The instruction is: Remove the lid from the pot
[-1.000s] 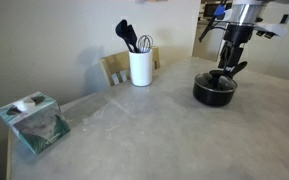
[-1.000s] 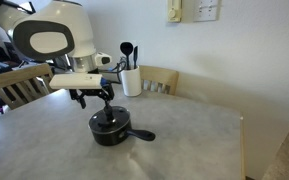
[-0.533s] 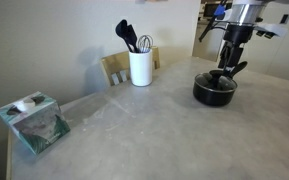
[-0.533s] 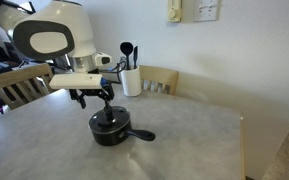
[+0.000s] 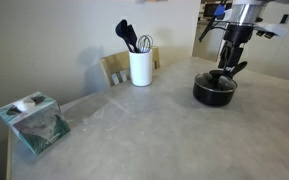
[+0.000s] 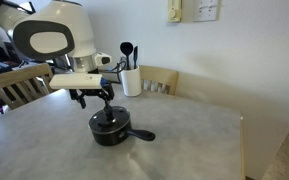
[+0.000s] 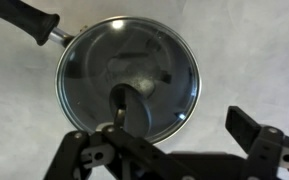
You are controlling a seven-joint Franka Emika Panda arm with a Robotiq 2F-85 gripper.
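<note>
The low black pot stands on the grey table with its long black handle sticking out. The round glass lid lies shut on it, with a dark knob at its centre. My gripper hovers just above the lid and is open. One finger is close by the knob, and the other finger is off past the lid's rim over bare table. Nothing is held.
A white crock of black utensils stands at the table's back. A tissue box sits at a near corner. Wooden chairs stand behind the table edge.
</note>
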